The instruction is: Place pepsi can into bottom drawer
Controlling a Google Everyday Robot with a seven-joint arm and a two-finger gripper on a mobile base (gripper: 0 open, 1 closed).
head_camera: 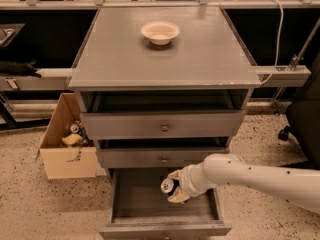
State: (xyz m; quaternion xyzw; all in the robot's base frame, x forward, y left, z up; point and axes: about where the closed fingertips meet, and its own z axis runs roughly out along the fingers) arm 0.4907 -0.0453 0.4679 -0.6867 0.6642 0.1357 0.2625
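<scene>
The bottom drawer of the grey cabinet is pulled out, showing its wood-grain floor. My gripper reaches in from the right on a white arm and is over the drawer's middle. It is shut on the pepsi can, which lies sideways with its silver top facing me; its blue body is mostly hidden by the fingers. The can is being lowered towards the drawer floor.
A white bowl sits on the cabinet top. The two upper drawers are slightly open. A cardboard box with junk stands on the floor to the left. A black chair is at the right.
</scene>
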